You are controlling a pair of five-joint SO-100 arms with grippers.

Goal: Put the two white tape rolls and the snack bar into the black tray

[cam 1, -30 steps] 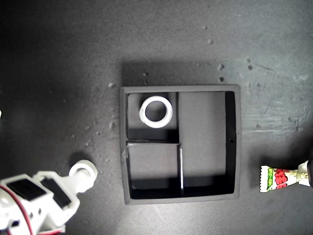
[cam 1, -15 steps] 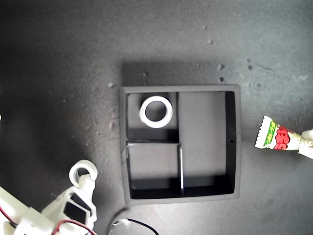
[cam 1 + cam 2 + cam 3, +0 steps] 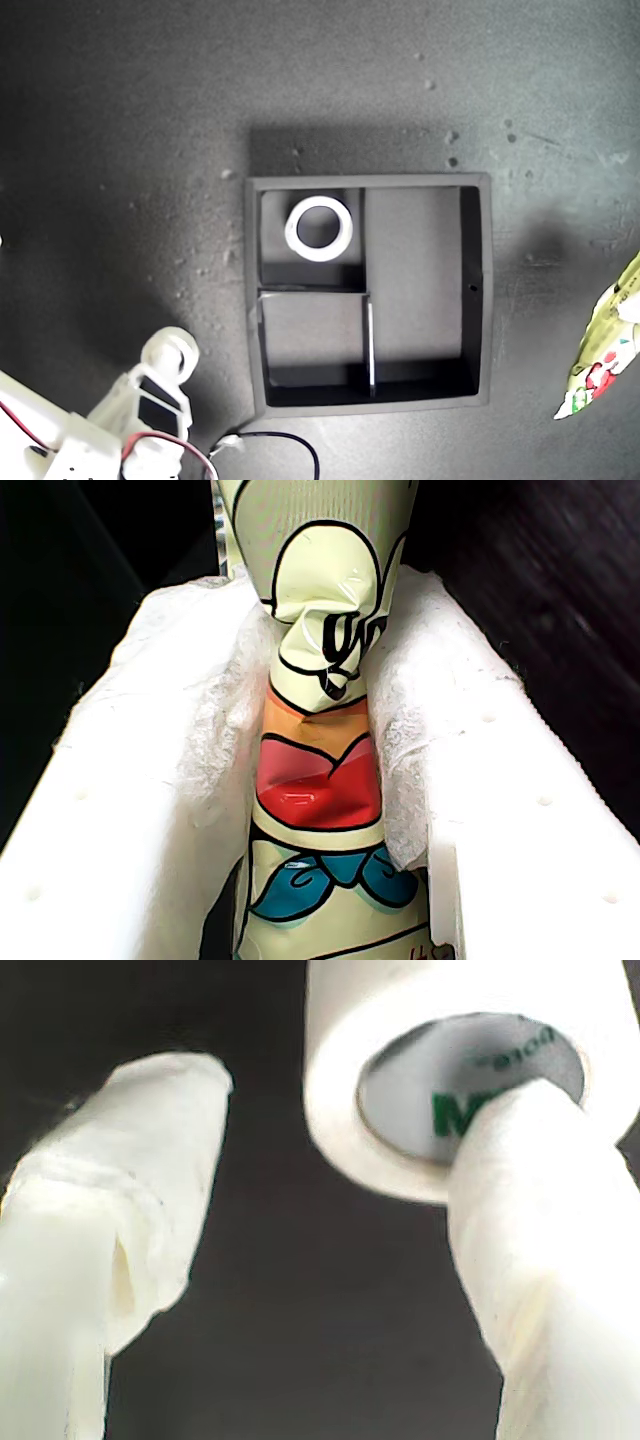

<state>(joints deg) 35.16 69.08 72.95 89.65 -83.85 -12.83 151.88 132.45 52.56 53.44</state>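
Note:
The black tray (image 3: 478,290) sits mid-table in the exterior view. One white tape roll (image 3: 319,228) lies flat in its upper-left compartment. A second white tape roll (image 3: 170,355) is outside the tray at the exterior view's lower left. My second gripper (image 3: 165,368) (image 3: 345,1095) is open there: one finger (image 3: 520,1260) pokes into the roll's (image 3: 450,1020) hole, the other stands apart. The snack bar (image 3: 603,350) hangs slanted at the exterior view's right edge, off the tray. My first gripper (image 3: 320,590), mostly out of the exterior view, is shut on the snack bar (image 3: 320,780).
A black cable (image 3: 285,445) loops on the table just below the tray's lower wall in the exterior view. The white body of the second arm (image 3: 90,440) fills that view's lower-left corner. The tray's big right compartment (image 3: 415,280) holds nothing.
The snack bar rose from the table, then swung from level to steeply slanted at the exterior view's right edge. The second arm turned round the roll, which stayed put. A black cable came into view.

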